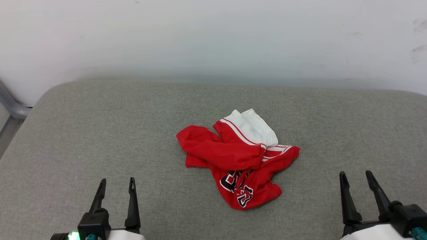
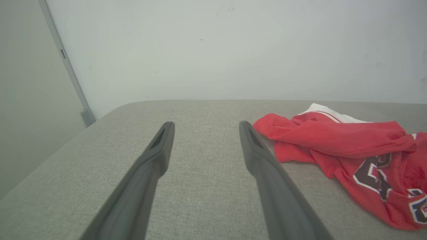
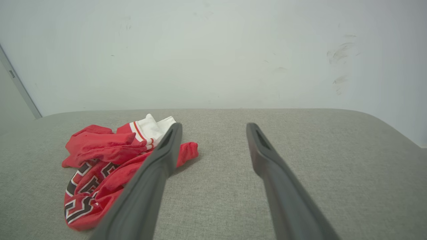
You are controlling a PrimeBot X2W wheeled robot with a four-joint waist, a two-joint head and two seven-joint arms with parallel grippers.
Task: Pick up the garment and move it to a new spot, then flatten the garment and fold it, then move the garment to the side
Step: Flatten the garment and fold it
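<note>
The garment [image 1: 238,158] is a red jersey with white sleeves and black lettering, lying crumpled in a heap near the middle of the grey padded surface [image 1: 100,133]. My left gripper [image 1: 117,184] stands open at the lower left, well short of the heap. At the lower right my right gripper [image 1: 356,176] is open too, apart from the cloth. In the left wrist view the garment [image 2: 347,156] lies to the right of that gripper [image 2: 204,128]. The right wrist view shows the garment [image 3: 106,160] left of the open right gripper [image 3: 213,130], partly behind one finger.
A white wall [image 1: 213,36] rises right behind the padded surface. A grey metal post [image 2: 66,66] stands at the far left corner. The surface's rounded edges drop away at the left [image 1: 20,133] and far right [image 3: 400,133].
</note>
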